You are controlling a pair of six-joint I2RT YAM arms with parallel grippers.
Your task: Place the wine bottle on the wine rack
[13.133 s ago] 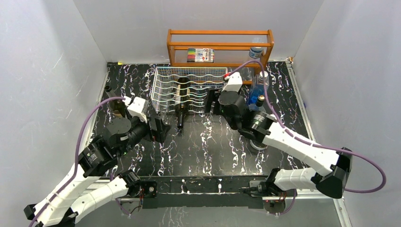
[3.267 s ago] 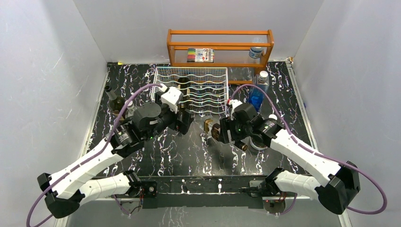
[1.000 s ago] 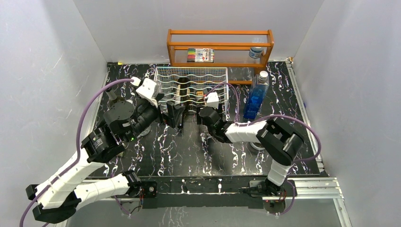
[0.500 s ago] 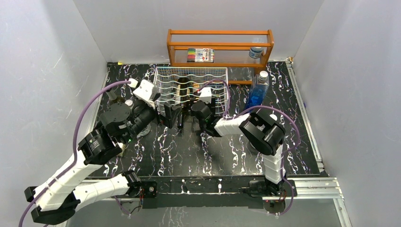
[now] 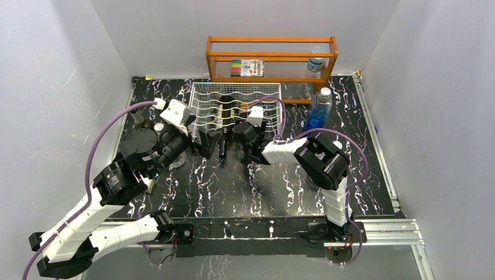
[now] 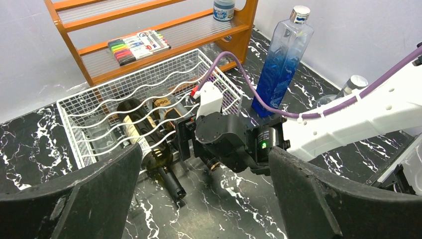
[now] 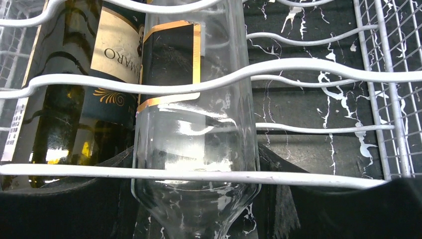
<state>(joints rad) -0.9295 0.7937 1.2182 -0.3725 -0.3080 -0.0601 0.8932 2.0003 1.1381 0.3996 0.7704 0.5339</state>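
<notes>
The right gripper (image 7: 196, 201) is pinching the clear wine bottle (image 7: 194, 114) at its shoulder, one finger pressing on each side. The bottle is lying straight ahead of the fingers, with its long axis running away from them, base leading (the neck is hidden back toward the wrist). Its body is passing under the wavy wires of the wine rack (image 7: 308, 64). Just left of it, a dark labelled bottle (image 7: 64, 99) is filling the neighbouring cradle. The left gripper (image 5: 201, 142) is hanging spread wide and holding nothing, farther left. The coming move is probably letting go of the bottle.
</notes>
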